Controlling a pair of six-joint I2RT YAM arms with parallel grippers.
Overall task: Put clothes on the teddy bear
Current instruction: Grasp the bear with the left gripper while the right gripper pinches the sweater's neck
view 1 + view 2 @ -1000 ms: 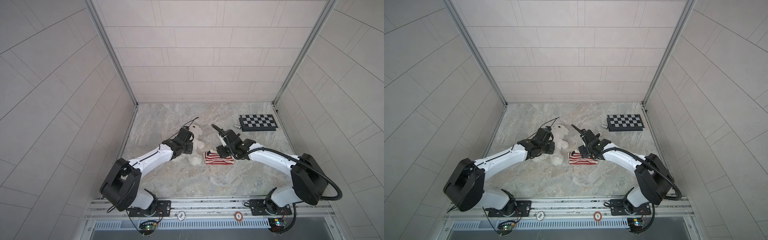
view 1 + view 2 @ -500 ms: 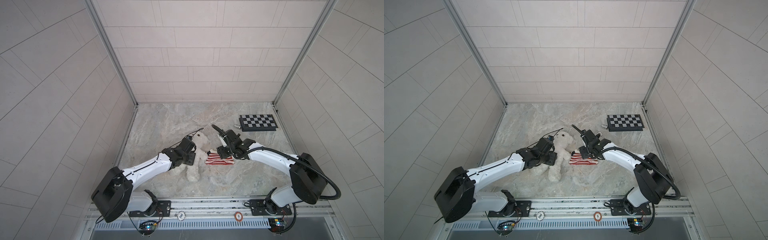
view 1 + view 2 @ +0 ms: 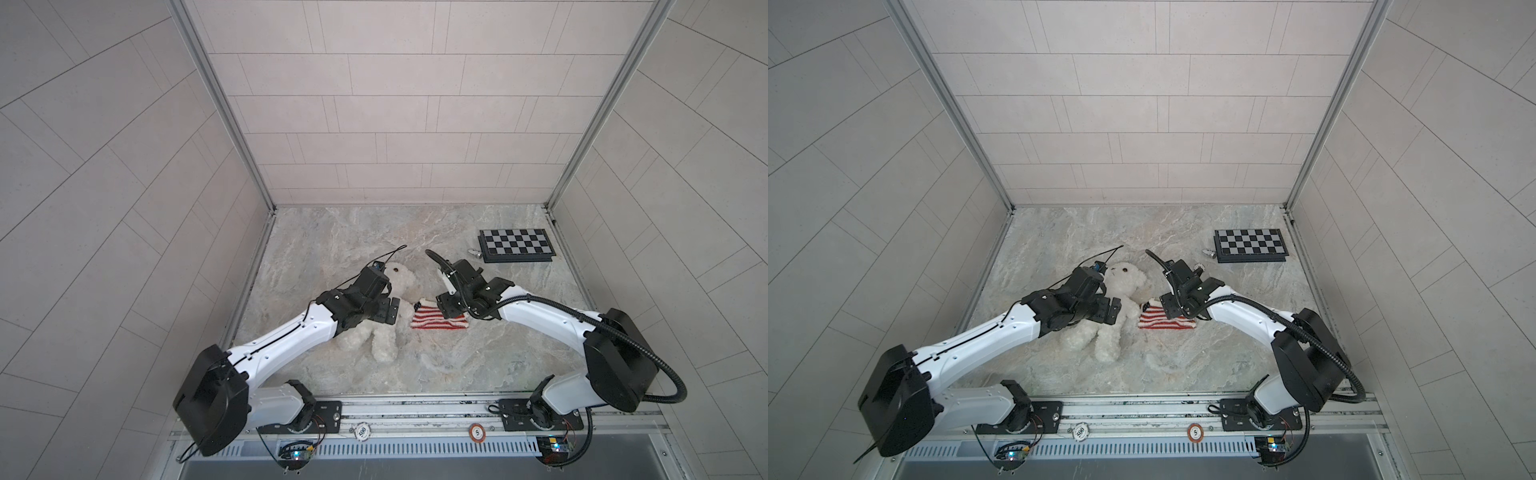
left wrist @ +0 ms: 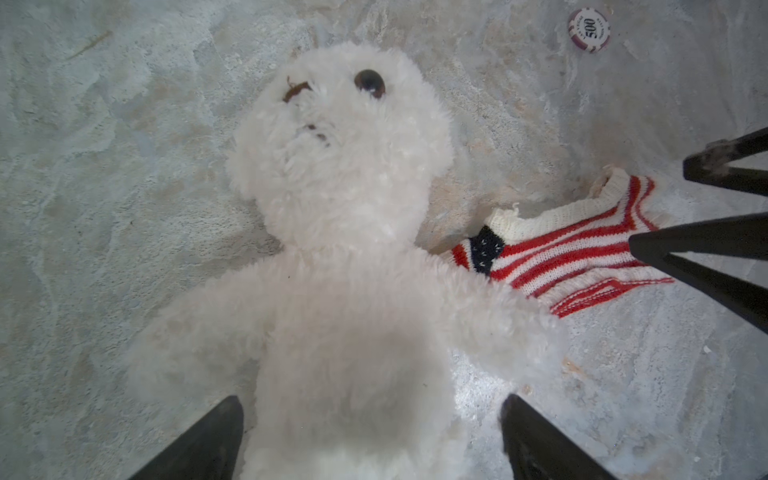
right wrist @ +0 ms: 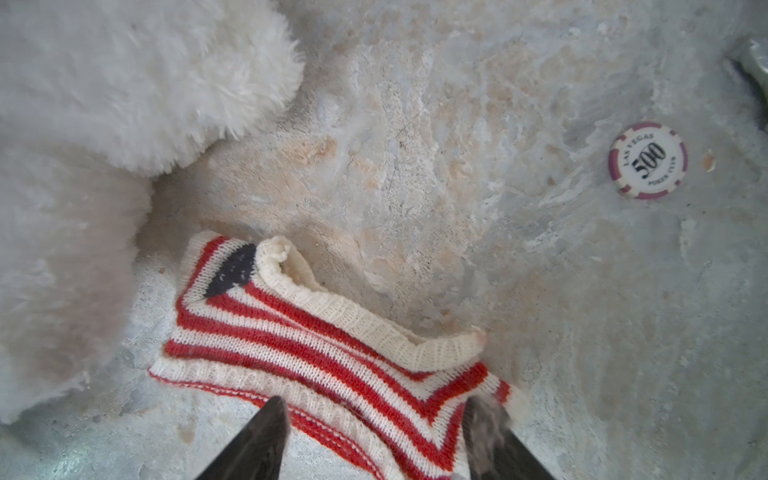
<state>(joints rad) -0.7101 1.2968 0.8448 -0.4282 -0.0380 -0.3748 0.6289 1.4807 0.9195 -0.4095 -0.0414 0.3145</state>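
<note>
Left jaws are spread wide, and the teddy bear [image 4: 345, 257] lies right between them: they straddle its belly, one on each side, though whether the fur brushes them I cannot tell. The bear is flat on its back on the marbled desk [image 3: 353, 232], face up with both arms flung out. Its head lies ahead of the left jaws and its legs trail back behind them, as both top views show [image 3: 401, 284] [image 3: 1125, 282]. Across to the right jaws, and these stand apart too, poised over the hem end of the striped sweater [image 5: 316, 353]. The red-and-white knit lies flat beneath and between them, and nothing shows it pinched or lifted; whether the tips press on the wool I cannot tell. The sweater's cream collar and its little navy patch lie ahead of the right jaws, with that patch corner just beside the bear's outstretched arm. In both top views the sweater [image 3: 436, 322] [image 3: 1163, 322] sits between the two sets of jaws, nearer the right ones. Farther ahead of the right jaws, well apart from the knit, a poker chip [image 5: 647, 160] marked 500 rests on the desk. Far beyond them, a checkerboard [image 3: 515, 243] lies in the far corner
</note>
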